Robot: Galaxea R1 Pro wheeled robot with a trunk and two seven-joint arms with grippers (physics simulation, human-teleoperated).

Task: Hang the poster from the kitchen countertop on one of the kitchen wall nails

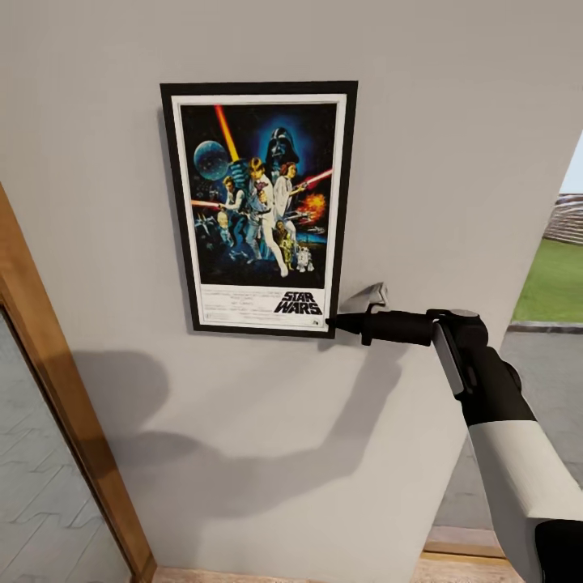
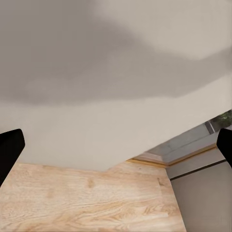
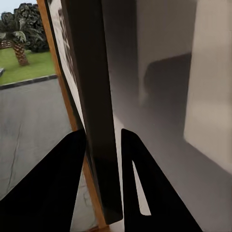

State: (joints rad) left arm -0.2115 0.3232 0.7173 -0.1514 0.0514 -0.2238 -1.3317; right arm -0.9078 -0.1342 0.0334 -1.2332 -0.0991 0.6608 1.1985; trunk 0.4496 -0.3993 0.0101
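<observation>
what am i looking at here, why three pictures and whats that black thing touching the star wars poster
It is a simulated two-armed robot, filmed by three of its own cameras at one moment. The big picture is from its head, looking at a pale grey wall with a wooden door frame beside it. The other two come from cameras near each arm's tool.

The black thing is the right tool, reaching to the bottom right corner of the poster, which is held a little off the wall. In the right wrist picture its two black fingers are closed on the poster's dark frame edge.

The left wrist picture shows that tool's fingertips spread wide, holding nothing, over the wall and a light wood floor.
</observation>
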